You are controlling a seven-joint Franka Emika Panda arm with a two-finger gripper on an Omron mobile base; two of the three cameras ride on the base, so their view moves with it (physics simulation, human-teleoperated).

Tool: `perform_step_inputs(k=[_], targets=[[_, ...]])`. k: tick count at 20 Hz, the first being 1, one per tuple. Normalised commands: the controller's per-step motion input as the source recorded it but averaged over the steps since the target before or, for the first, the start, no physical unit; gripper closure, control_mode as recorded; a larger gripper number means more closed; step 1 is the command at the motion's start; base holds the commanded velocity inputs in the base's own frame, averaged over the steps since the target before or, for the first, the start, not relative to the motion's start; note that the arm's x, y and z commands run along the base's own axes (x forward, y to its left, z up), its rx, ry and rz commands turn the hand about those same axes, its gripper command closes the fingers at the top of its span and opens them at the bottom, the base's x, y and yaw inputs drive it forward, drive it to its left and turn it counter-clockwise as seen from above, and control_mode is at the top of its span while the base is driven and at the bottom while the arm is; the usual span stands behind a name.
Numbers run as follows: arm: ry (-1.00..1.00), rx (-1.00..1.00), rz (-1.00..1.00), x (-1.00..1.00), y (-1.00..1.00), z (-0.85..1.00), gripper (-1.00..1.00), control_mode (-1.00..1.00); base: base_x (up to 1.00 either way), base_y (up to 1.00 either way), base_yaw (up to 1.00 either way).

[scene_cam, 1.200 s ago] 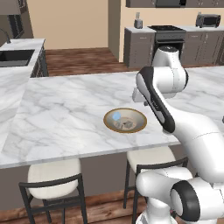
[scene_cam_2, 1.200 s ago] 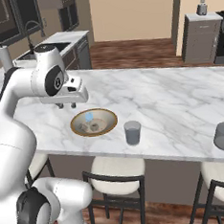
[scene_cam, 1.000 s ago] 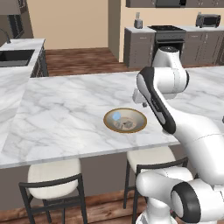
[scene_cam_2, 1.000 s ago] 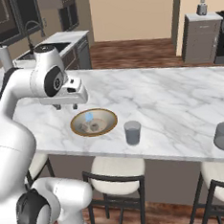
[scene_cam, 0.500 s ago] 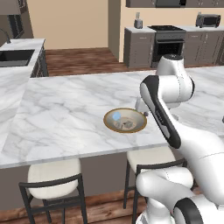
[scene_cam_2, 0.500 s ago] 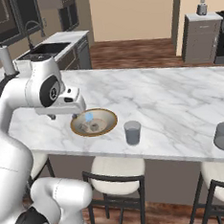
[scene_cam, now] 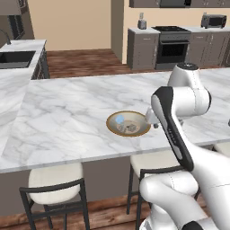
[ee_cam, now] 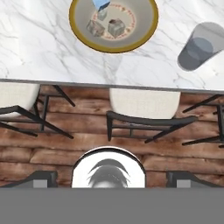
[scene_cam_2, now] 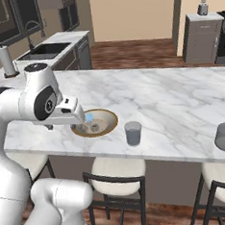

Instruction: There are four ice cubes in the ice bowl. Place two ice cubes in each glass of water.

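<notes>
Hand view, round gold-rimmed ice bowl [ee_cam: 144, 33], veined marble counter [ee_cam: 39, 57]

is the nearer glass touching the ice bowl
Apart. The hand view shows bare marble countertop between the glass and the ice bowl; the right base view shows the same gap.

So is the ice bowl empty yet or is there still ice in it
Not empty. The hand view shows ice cubes lying inside the ice bowl on the marble counter; at least three are visible, one bluish at the edge.
</notes>
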Motion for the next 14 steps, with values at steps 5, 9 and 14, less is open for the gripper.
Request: perform_step_inputs(k=[5,9,14], targets=[[0.00,0.06,0.00,-0.28,-0.41,0.00,-1.00,-1.00,0.00,0.00,0.00],[0.00,0.06,0.00,-0.10,-0.37,0.00,-1.00,-1.00,0.00,0.00,0.00],[0.02,0.00,-0.01,0.00,0.00,0.00,-1.00,-1.00,0.00,0.00,0.00]])
